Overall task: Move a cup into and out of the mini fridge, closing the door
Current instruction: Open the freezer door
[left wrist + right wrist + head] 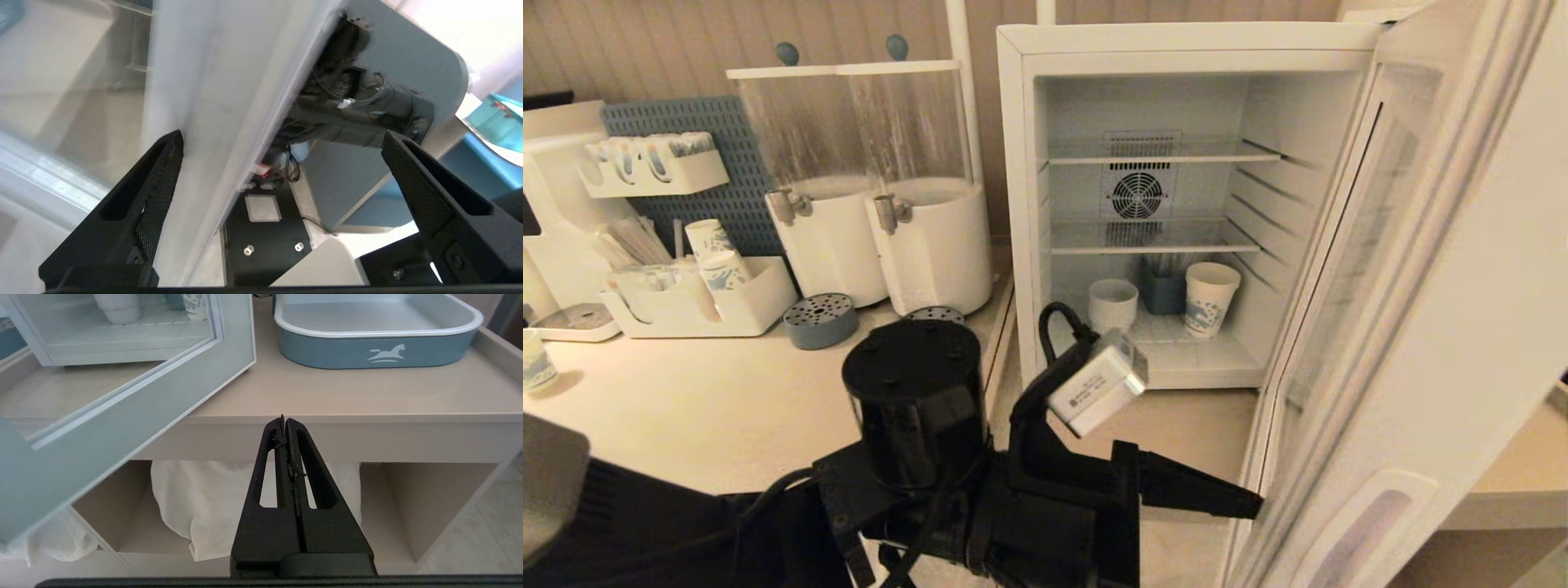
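The mini fridge [1017, 163] stands open on the counter. The white cup [1112, 304] sits on its bottom shelf at the front left, and also shows as the cup [118, 310] in the right wrist view. The door [1462, 286] is swung wide out to the right. My left gripper [282, 141] is open and straddles the door's free edge low down. One finger [1201, 490] lies against the inner face, and the other is clear past the door's edge. My right gripper [284, 420] is shut and empty, low in front of the counter edge.
A blue-printed paper cup [1211, 298] and a dark holder [1162, 290] stand beside the cup inside the fridge. Two drink dispensers [931, 245] and a cup organiser [698, 294] are left of the fridge. A blue-grey tray [376, 347] sits to its right.
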Robot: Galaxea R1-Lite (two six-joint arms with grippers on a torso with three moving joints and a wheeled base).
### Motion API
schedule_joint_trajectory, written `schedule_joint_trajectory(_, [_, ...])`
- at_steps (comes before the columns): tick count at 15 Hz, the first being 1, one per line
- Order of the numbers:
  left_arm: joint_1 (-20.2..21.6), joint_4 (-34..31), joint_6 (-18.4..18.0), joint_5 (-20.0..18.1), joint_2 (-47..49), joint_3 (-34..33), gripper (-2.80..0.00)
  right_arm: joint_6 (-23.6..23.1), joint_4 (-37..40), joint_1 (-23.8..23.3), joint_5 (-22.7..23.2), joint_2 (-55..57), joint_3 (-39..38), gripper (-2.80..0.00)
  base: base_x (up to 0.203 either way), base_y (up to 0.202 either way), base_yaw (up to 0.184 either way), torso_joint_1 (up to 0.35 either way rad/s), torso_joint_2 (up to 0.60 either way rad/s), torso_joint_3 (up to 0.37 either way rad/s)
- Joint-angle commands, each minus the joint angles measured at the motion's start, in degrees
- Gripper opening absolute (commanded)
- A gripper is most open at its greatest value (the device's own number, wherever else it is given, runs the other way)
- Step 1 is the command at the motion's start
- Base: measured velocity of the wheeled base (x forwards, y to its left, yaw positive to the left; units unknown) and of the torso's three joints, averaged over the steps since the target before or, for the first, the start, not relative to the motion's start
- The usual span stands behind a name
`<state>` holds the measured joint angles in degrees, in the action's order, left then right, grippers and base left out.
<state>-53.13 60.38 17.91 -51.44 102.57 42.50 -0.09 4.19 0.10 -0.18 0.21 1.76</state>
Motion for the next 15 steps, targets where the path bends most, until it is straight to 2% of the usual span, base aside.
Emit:
schedule_joint_trajectory(1, [-1.2, 2.5, 0.4, -0.2, -1.0, -3.2, 0.00, 0.0, 0.0, 0.1, 0.0, 0.1, 0.0, -2.80, 0.000, 0.000, 0.000, 0.000, 0.00, 0.000])
schedule_joint_trajectory(3, [-1.3, 5.3, 1.3, -0.1, -2.6, -2.9, 0.00, 0.0, 0.0, 0.1, 0.0, 0.1, 0.0, -2.80, 0.000, 0.000, 0.000, 0.000, 0.00, 0.000])
schedule_joint_trajectory(6, [-4.3, 5.4, 4.2, 0.0, -4.2, -2.2, 0.00, 0.0, 0.0, 0.1, 0.0, 0.1, 0.0, -2.80, 0.000, 0.000, 0.000, 0.000, 0.00, 0.000])
schedule_joint_trajectory(8, [-4.8, 5.4, 5.0, -0.3, -6.0, -2.7, 0.00, 0.0, 0.0, 0.1, 0.0, 0.1, 0.0, -2.80, 0.000, 0.000, 0.000, 0.000, 0.00, 0.000])
schedule_joint_trajectory(15, [-5.5, 5.5, 5.2, 0.2, -1.6, -1.7, 0.00, 0.0, 0.0, 0.1, 0.0, 0.1, 0.0, -2.80, 0.000, 0.000, 0.000, 0.000, 0.00, 0.000])
